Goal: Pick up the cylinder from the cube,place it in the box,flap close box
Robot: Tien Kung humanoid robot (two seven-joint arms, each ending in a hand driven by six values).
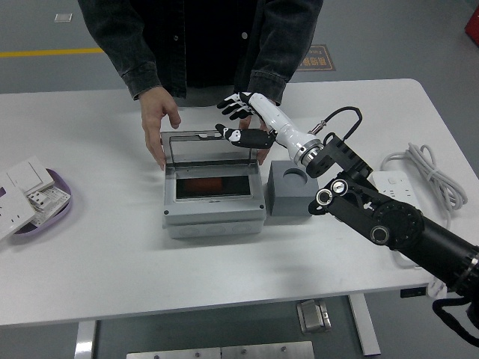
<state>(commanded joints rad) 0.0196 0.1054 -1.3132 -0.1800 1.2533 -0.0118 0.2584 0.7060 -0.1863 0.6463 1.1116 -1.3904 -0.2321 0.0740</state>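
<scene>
On the worktop (112,254) the orange cylinder (206,184) already lies in the box (213,213), and the grey cube (293,191) just beside it stands empty. Behind the lid (212,148), upright and not yet flapped shut, the right robot hand (241,123) hovers with fingers spread, holding nothing, while a person's hands (157,123) steady the box's far side.

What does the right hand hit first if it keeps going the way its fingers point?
Probably the box's raised lid: the right hand points left over its top edge. Depth is unclear; it may pass above.

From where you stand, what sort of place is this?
Probably a robotics lab or test workshop: a white table on grey floor with a yellow line, a power strip, and a tray of wall switches.
</scene>
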